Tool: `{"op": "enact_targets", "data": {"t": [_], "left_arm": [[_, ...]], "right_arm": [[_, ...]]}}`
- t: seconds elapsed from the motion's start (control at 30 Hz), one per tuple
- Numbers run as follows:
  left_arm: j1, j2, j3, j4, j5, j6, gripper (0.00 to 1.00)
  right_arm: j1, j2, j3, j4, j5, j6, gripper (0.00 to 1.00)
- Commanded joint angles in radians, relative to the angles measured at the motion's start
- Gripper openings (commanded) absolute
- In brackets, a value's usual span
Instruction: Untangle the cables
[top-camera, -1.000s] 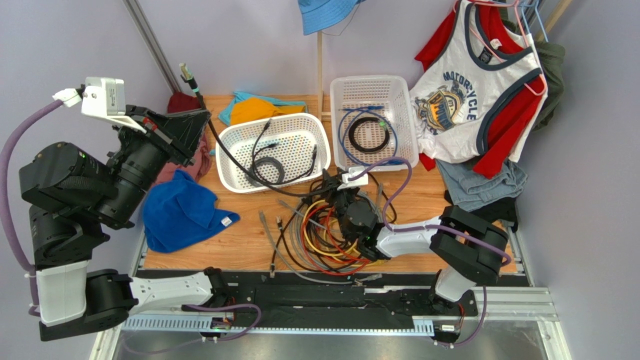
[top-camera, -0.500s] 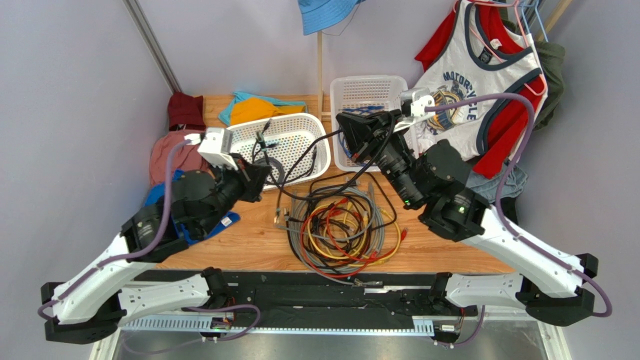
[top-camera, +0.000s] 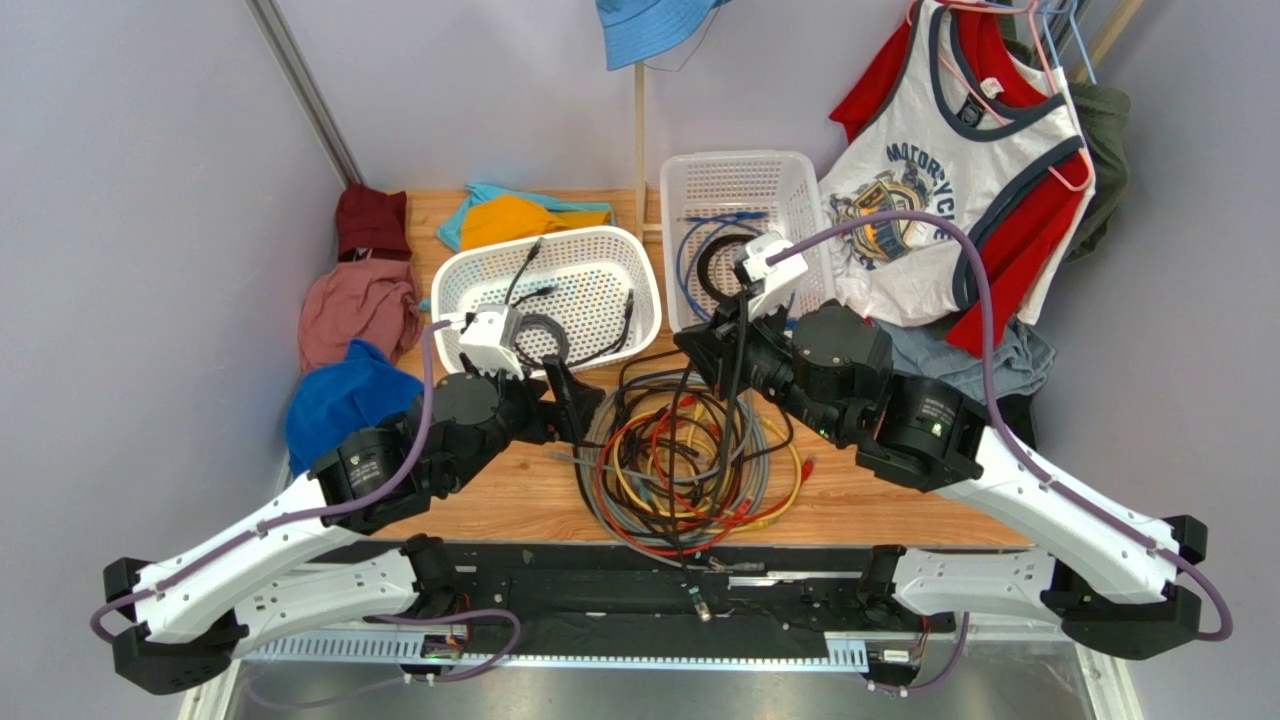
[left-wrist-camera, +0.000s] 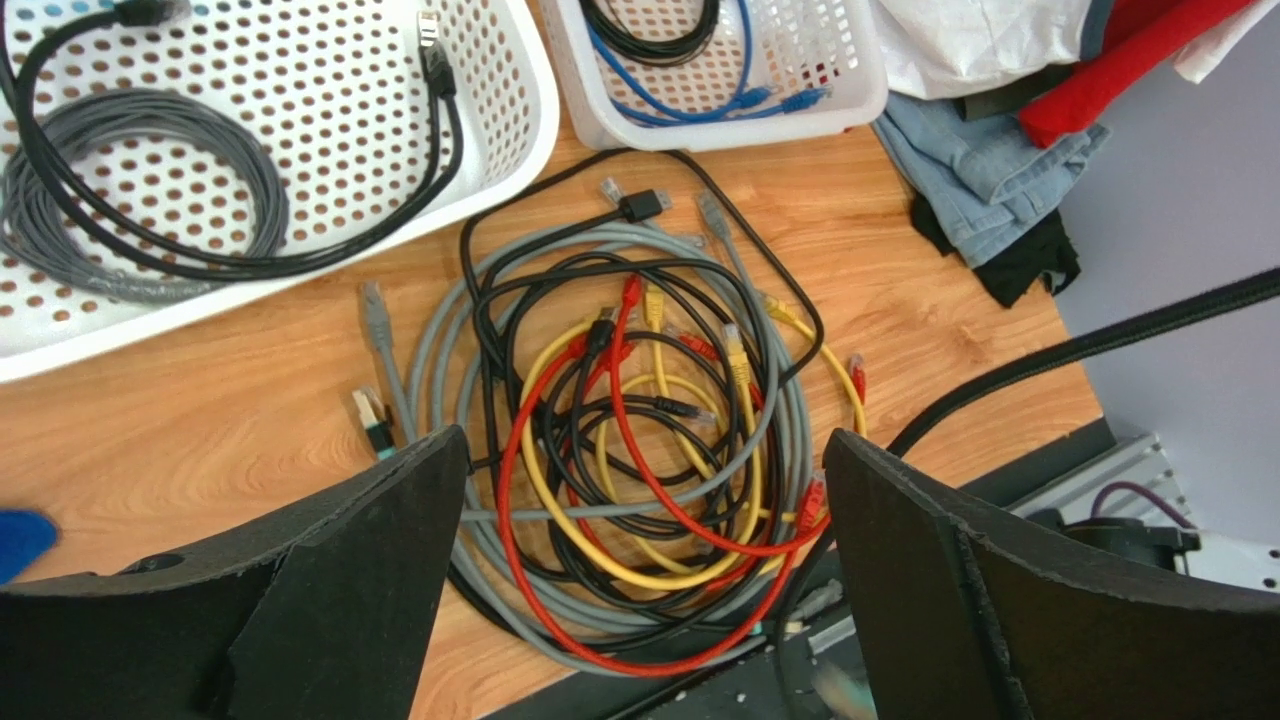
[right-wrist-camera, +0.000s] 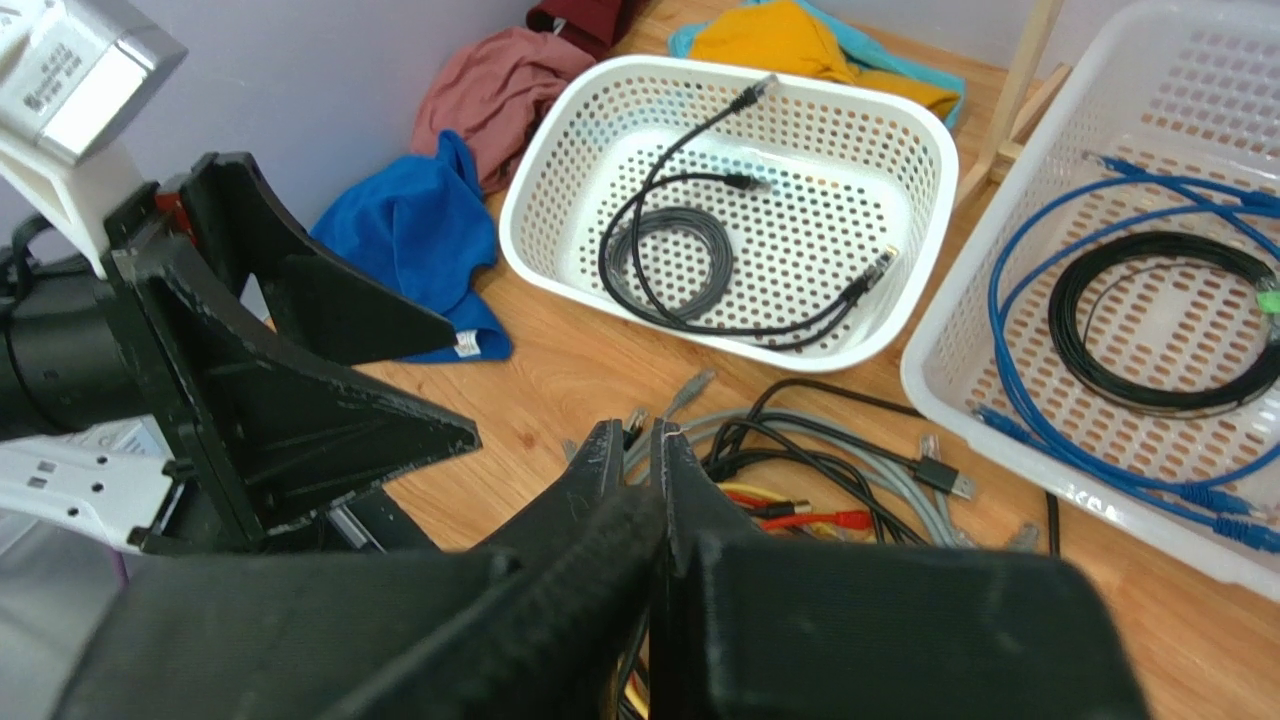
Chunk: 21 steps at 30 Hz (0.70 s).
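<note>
Top external | cables at table's near edge | left tool released; right tool clenched on one

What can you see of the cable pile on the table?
The cable pile is a flat, roughly round tangle of thin grey, black, red and yellow cords with small plug ends, lying on the wooden table. The open left pincer hangs over it without contact. One black strand hangs slack past its near edge, apparently pinched by the shut right pincer.
</note>
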Motion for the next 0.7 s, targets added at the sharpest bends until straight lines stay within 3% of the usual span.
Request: {"op": "enact_targets", "data": {"t": [0.0,0.23,0.4,0.67], "left_arm": [[0.000,-0.011,0.003,-0.014,-0.010,-0.040,0.97],[0.000,-0.055,-0.065,-0.001,-0.017,-0.073,0.98],[0.000,-0.187,-0.233,0.415,0.241,0.052,0.98],[0.000,-0.079,-0.281,0.689,0.474,0.159,0.99]], "right_arm": [[0.003,-0.066,-0.032,0.001,-0.011,0.021,0.00],[0.005,-0.092,-0.033,-0.038,0.008,0.009,0.00],[0.005,-0.093,-0.042,-0.048,0.003,0.023,0.00],[0.005,-0.087,-0.045,-0.039,-0.076,0.075,0.00]]}}
